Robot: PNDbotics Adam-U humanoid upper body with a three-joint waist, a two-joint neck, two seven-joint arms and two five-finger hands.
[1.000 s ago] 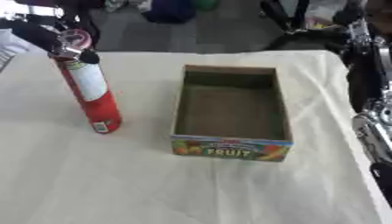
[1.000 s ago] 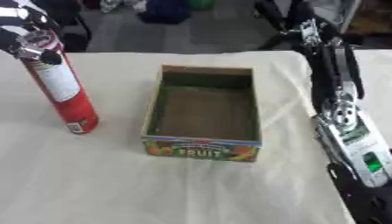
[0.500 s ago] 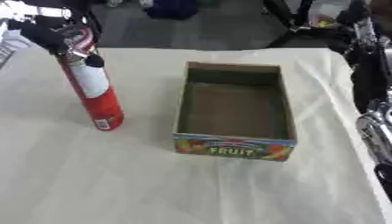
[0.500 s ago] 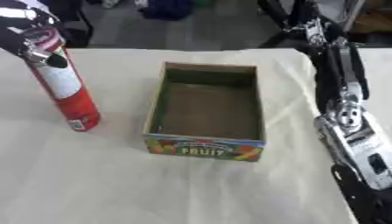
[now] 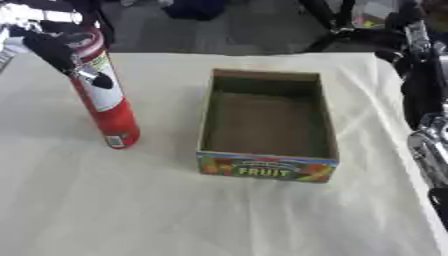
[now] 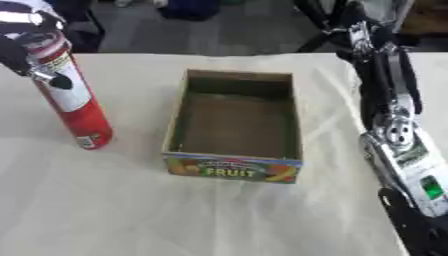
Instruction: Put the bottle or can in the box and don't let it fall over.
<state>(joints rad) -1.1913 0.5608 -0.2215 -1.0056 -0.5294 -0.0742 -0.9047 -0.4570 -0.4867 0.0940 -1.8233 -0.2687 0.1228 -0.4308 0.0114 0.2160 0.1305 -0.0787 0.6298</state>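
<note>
So I've got my left hand point(image 5: 61, 47) curled round the top of the red can point(image 5: 105, 102), which stands on the bench point(image 5: 219, 210) leaning a bit, base still down on the cloth. I think the fingers wrap the upper part, though the view's blurry up there. The box point(image 5: 267, 120) sits to the right of my hand, open top, empty, with clear cloth between it and the can.

The worry: it's a tall, skinny can held high, so the base could swing and clip the near box wall on the way over, or tip when I let go if it lands tilted. The can fills the room below the hand. My right hand is showing, hanging beside the box's right side.
</note>
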